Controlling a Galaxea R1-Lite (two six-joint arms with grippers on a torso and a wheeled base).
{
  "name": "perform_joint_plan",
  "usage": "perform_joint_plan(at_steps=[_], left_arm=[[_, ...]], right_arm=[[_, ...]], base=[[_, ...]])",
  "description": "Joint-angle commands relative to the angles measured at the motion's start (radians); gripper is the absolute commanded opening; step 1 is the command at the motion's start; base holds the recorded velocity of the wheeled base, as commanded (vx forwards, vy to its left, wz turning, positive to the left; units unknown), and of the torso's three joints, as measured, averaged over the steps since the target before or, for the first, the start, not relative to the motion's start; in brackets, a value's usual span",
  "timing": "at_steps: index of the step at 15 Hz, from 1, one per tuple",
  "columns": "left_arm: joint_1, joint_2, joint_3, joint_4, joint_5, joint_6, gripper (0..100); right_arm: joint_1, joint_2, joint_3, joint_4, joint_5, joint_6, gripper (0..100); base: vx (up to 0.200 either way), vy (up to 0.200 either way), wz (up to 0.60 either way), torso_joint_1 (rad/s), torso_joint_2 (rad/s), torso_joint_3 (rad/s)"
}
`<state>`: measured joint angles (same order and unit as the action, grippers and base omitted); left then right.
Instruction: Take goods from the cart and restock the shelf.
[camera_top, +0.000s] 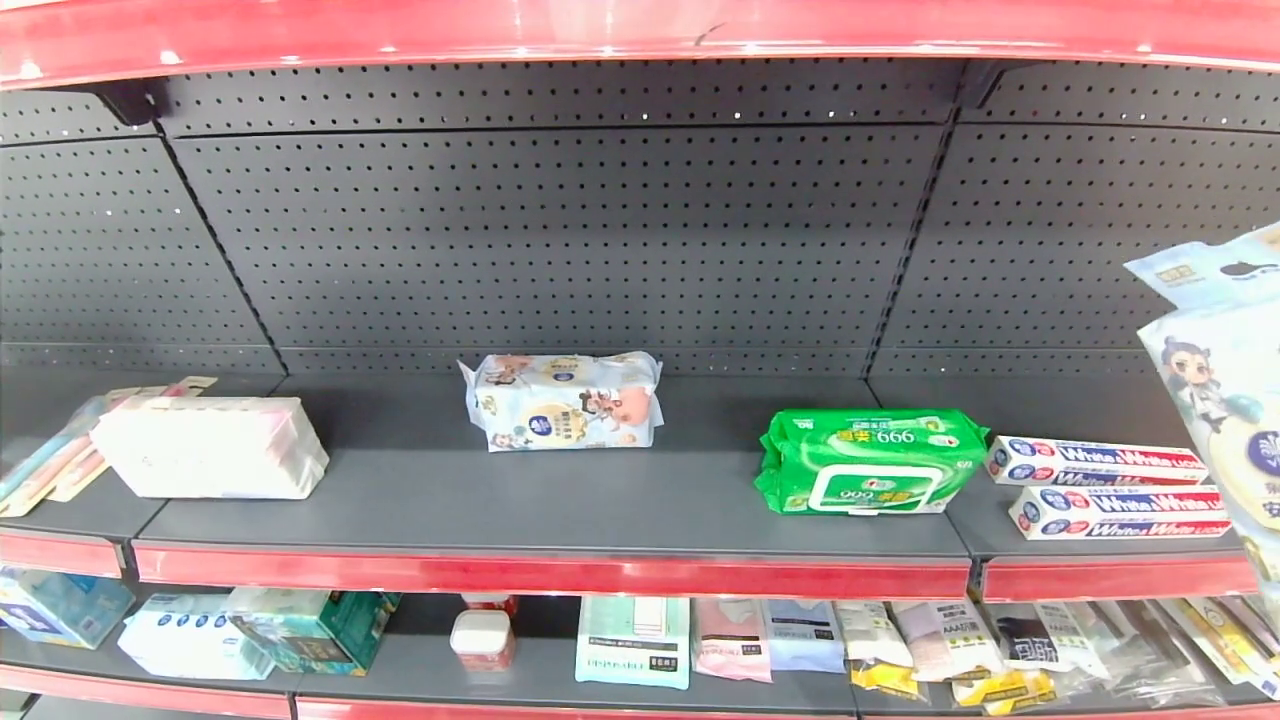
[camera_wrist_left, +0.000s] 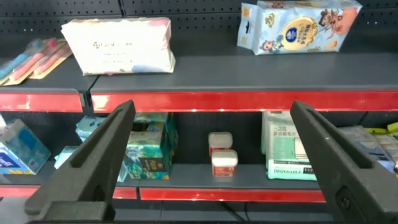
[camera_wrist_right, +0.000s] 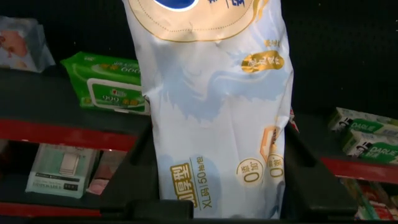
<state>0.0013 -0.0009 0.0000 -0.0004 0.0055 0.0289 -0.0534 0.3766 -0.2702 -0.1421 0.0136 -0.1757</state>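
Right claw (camera_wrist_right: 217, 186) is pinching a tall pale-blue bag (camera_wrist_right: 211, 93), held upright in front of the right end of the shelf (camera_top: 550, 510). Left claw (camera_wrist_left: 211, 107) is spread wide with nothing in it, out in front of the red front edge. On the shelf there's green wipes (camera_top: 865, 460) and two toothpaste boxes (camera_top: 1100, 462) toward the front right, and a white pack (camera_top: 210, 447) at the left. A cartoon-print pack (camera_top: 562, 400) sits mid-shelf near the back edge.

shelf (camera_top: 560, 520): toothbrushes (camera_top: 60, 455) far left, tissue block (camera_top: 210, 447) just right of them | soft pack (camera_top: 563, 400) mid-shelf, toward the back | wipes pack (camera_top: 868, 462) right of it, nearer the front edge | two toothpaste boxes (camera_top: 1095, 462) just beside the wipes pack, one before the other | bag (camera_top: 1225, 400) in my right gripper (camera_wrist_right: 217, 155), far right, before those boxes
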Motion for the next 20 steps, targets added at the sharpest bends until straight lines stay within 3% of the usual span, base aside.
perform_joint_plan(at_steps=[1, 4, 6, 7, 8, 9, 10, 12, 14, 15, 17, 18, 19, 20], left_arm=[[0.000, 0.001, 0.000, 0.000, 0.001, -0.006, 100], [0.000, 0.001, 0.000, 0.000, 0.002, -0.006, 100], [0.000, 0.001, -0.002, 0.000, 0.007, -0.001, 100], [0.000, 0.010, -0.055, 0.011, -0.001, 0.000, 100], [-0.006, 0.200, -0.249, 0.014, 0.004, -0.034, 100], [-0.006, 0.318, -0.357, 0.000, -0.004, -0.099, 100], [-0.009, 0.435, -0.449, -0.036, -0.006, -0.135, 100], [-0.007, 0.573, -0.440, -0.089, 0.007, -0.116, 100], [0.020, 0.737, -0.460, -0.089, 0.116, -0.109, 100], [0.020, 0.840, -0.469, -0.093, 0.149, -0.123, 100], [0.005, 0.943, -0.451, -0.148, 0.116, -0.136, 100], [-0.029, 1.049, -0.414, -0.240, 0.096, -0.135, 100], [-0.029, 1.101, -0.399, -0.293, 0.091, -0.136, 100], [-0.041, 1.256, -0.374, -0.454, 0.087, -0.138, 100]], right_arm=[[-0.002, -0.050, 0.008, 0.001, -0.003, 0.035, 0], [-0.002, -0.163, 0.083, 0.021, -0.004, 0.061, 0], [-0.002, -0.280, 0.078, 0.177, -0.004, 0.061, 0], [0.001, -0.297, 0.072, 0.205, -0.009, 0.062, 0], [0.000, -0.297, 0.063, 0.205, -0.009, 0.062, 0], [0.000, -0.295, 0.062, 0.205, -0.009, 0.062, 0], [0.001, -0.297, 0.065, 0.207, -0.011, 0.062, 0], [0.000, -0.297, 0.068, 0.213, -0.014, 0.062, 0], [0.000, -0.297, 0.066, 0.214, -0.015, 0.059, 0], [0.000, -0.295, 0.066, 0.214, -0.017, 0.059, 0], [0.000, -0.295, 0.066, 0.216, -0.018, 0.056, 0], [0.000, -0.294, 0.066, 0.216, -0.018, 0.055, 0], [0.000, -0.294, 0.068, 0.216, -0.020, 0.055, 0], [0.000, -0.295, 0.075, 0.216, -0.020, 0.055, 0]], base=[[0.000, 0.000, 0.00, 0.000, 0.00, 0.000], [0.000, 0.000, 0.00, 0.000, 0.00, 0.000], [0.000, 0.000, 0.00, 0.000, 0.00, 0.000], [0.000, 0.000, 0.00, 0.000, 0.00, 0.000], [0.000, 0.000, 0.00, 0.000, 0.00, 0.000], [0.000, 0.000, 0.00, 0.000, 0.00, 0.000], [0.000, 0.000, 0.00, 0.000, 0.00, 0.000], [0.000, 0.000, 0.00, 0.000, 0.00, 0.000], [0.000, 0.000, 0.00, 0.000, 0.00, 0.000], [0.000, 0.000, 0.00, 0.000, 0.00, 0.000], [0.000, 0.000, 0.00, 0.000, 0.00, 0.000], [0.000, 0.000, 0.00, 0.000, 0.00, 0.000], [0.000, 0.000, 0.00, 0.000, 0.00, 0.000], [0.000, 0.000, 0.00, 0.000, 0.00, 0.000]])
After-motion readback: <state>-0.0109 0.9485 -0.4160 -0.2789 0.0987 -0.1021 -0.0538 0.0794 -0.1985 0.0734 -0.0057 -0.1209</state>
